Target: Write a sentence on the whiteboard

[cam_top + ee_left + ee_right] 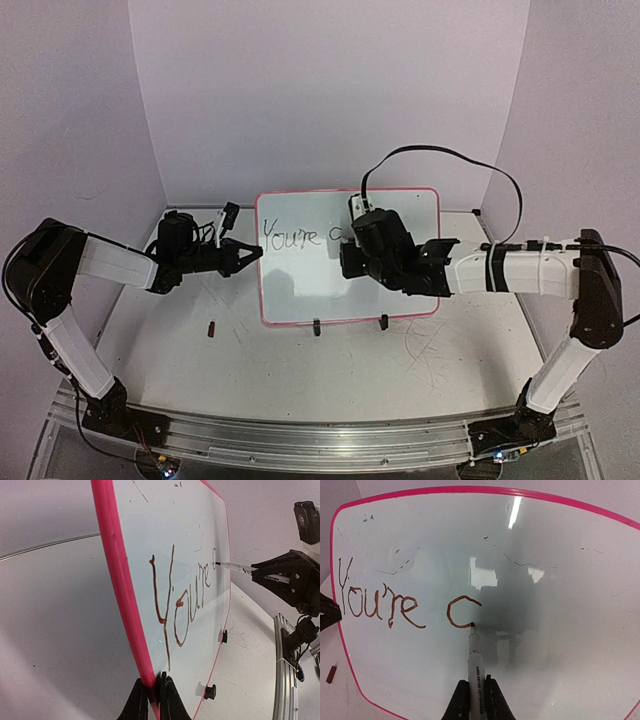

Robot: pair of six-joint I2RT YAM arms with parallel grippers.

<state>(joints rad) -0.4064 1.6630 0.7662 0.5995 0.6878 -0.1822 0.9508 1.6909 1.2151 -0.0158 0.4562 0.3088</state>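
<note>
1. Whiteboard (340, 290), propped on two black clip feet (382, 322) at mid-counter (300, 390); the jaws of the left arm (110, 262) are clenched on its pink left frame (117, 580).
2. Marker (475, 655), grasped in the jaws of the right arm (510, 270); its tip touches the panel at the lower end of a curved stroke.
3. Sentence (380, 607): "You're" is written and the next word is barely begun, so most of the line is not yet done.
4. Probable hazards: a hard press could push the panel back or pivot it in the single left-edge clamp; too light a touch could break the line; the marker could twist between the jaws on a sideways stroke.
5. Open room: bare panel runs rightward from the stroke to the right frame, ample for several letters. Writing set too large could crowd that edge.
6. Small cap (212, 327), lying on the counter off the lower left corner, apart from both arms.
</note>
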